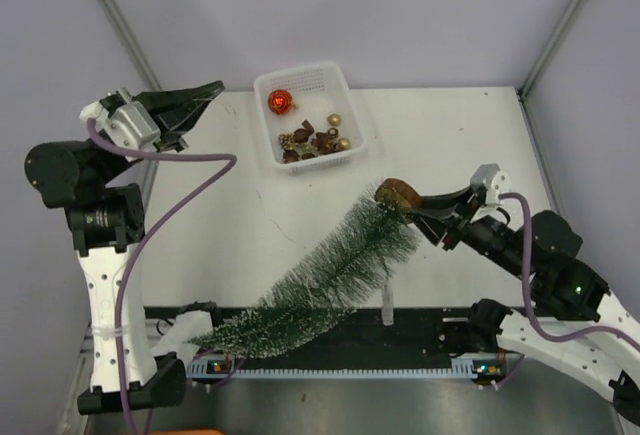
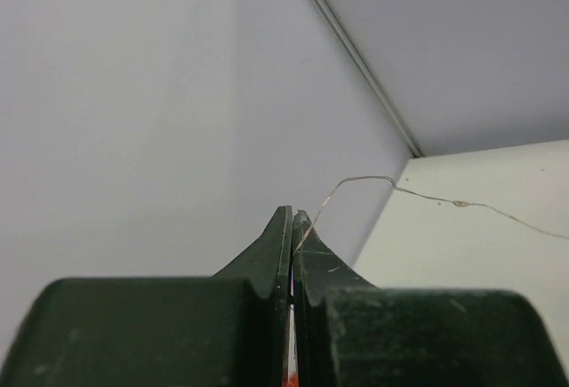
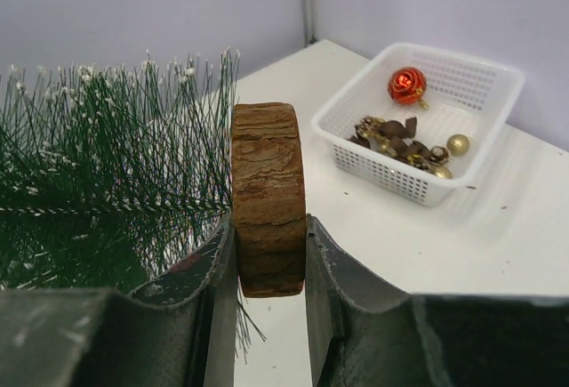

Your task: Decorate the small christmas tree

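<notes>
Squeezing the wooden base (image 3: 267,173) so the small christmas tree (image 1: 320,285) is held sideways above the table, the right claw (image 3: 267,237) moves it through the air, while the left claw (image 2: 292,218), left of the basket, pinches a thin wire (image 2: 356,180), maybe for wrapping.

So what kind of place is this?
Probably a robot test booth. The left arm and right arm stand at a white table, with plain grey walls around it.

Black-and-white arms (image 1: 100,295), purple cables (image 1: 190,156)
</notes>
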You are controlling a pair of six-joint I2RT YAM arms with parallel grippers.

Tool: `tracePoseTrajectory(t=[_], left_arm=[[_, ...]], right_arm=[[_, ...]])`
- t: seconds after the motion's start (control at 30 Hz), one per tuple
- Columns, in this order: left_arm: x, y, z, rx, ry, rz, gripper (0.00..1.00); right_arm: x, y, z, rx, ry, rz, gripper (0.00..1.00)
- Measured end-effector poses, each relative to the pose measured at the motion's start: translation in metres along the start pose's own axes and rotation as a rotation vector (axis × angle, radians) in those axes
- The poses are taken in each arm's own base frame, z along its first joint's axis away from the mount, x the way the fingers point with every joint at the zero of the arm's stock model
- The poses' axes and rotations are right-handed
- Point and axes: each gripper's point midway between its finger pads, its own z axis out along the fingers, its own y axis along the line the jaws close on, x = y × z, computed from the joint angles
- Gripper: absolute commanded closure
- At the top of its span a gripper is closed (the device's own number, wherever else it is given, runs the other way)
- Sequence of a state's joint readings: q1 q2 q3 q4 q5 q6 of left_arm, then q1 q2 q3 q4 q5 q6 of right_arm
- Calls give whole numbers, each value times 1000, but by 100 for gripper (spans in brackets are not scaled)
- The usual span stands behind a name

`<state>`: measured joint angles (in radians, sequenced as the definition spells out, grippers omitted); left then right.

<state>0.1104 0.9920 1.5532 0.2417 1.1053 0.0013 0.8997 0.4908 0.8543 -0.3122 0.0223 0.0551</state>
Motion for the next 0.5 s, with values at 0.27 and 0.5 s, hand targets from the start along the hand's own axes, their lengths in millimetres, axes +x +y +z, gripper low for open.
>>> tracePoseTrajectory(t=[0.27, 0.5], left_arm=[[81, -27, -17, -59, 127, -324, 100], [99, -56, -36, -120, 191, -460, 100]], right_arm=[[-70, 21, -10, -88, -171, 156, 100], [-121, 17, -12, -66, -363, 389, 100]])
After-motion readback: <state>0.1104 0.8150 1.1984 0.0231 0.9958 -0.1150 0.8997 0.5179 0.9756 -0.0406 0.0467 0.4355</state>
